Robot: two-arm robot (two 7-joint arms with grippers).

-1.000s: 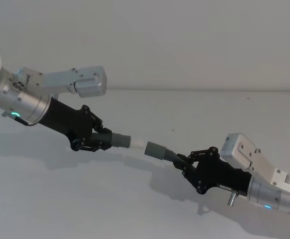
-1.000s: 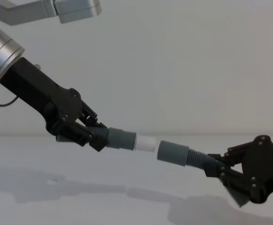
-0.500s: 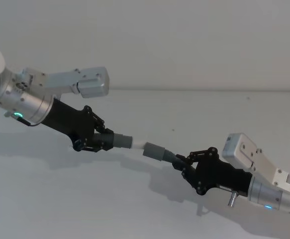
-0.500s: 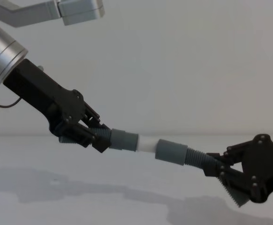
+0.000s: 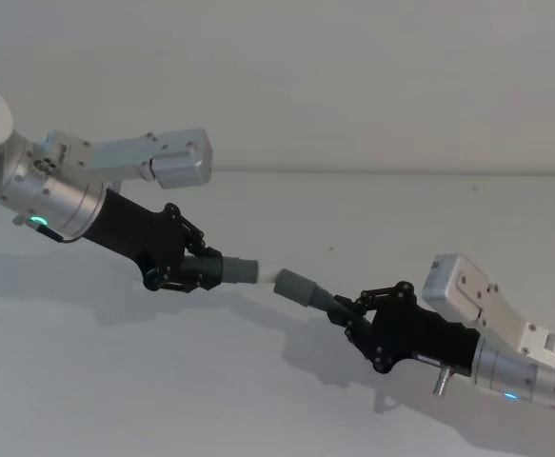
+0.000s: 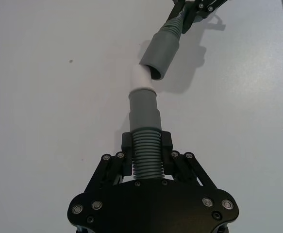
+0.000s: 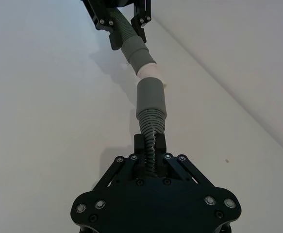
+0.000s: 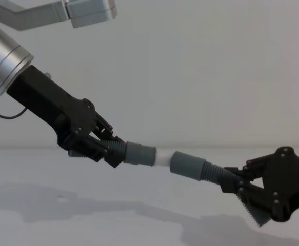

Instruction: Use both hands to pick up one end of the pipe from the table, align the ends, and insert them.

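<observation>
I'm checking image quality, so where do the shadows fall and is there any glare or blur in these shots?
Head view: soft grey shadows on the table below both arms. Chest view: faint shadows along the bottom, no glare. Left wrist view: shadow beside the grey cuff, sharp focus.

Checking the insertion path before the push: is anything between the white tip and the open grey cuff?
Nothing visible. The white tip on the left tool's piece meets the mouth of the grey cuff held by the right tool, at a slight angle.
</observation>
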